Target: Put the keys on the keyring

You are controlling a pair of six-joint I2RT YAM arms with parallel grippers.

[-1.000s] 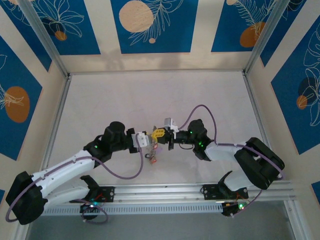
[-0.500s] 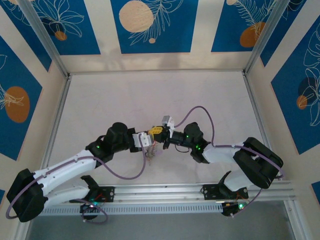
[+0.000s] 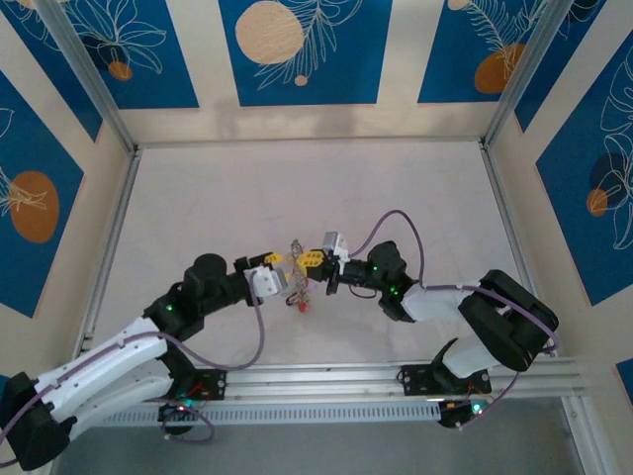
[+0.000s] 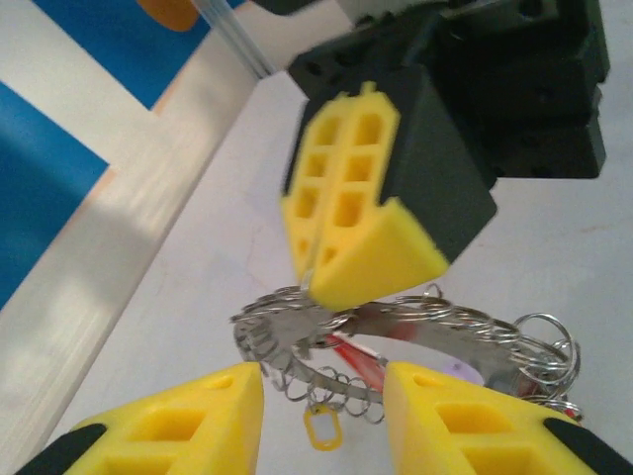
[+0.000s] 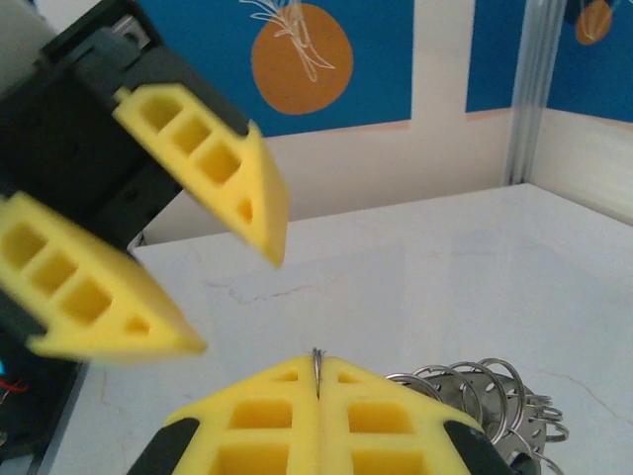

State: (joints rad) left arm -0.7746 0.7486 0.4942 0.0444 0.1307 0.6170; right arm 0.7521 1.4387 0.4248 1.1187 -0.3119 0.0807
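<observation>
- Fingers (image 5: 267, 421) of the right gripper (image 3: 313, 261): yellow, pressed flat together and pinching the rim of the keyring (image 4: 435, 332). In the right wrist view a thin metal edge stands up out of the seam between them.
- Left gripper (image 4: 321, 416): jaws parted to a moderate gap, yellow tips pointing at the keyring from the opposite side. The ring lies just beyond the tips, and neither pad is seen to touch it.
- Keyring: a flat grey metal band held roughly on edge, clear of the table (image 3: 198, 198), between the two grippers (the right one alone carries it). Its outer edge is fringed with many small wire loops (image 5: 485, 396).
- Keys (image 4: 356, 356): tiny and crowded under the band, showing mostly as red. One small yellow tag (image 4: 321, 430) dangles from the near edge. From above, a red tag (image 3: 303, 304) hangs lowest in the cluster. Any print on the tags is too small to read.
- Arms: both reach inward from the near edge and meet near the table's middle. A purple cable (image 3: 396, 213) arches over the right forearm.
- Surroundings: pale, lightly veined tabletop inside an aluminium frame. The wall panels (image 3: 302, 49) are blue with orange discs and white leaf outlines.
</observation>
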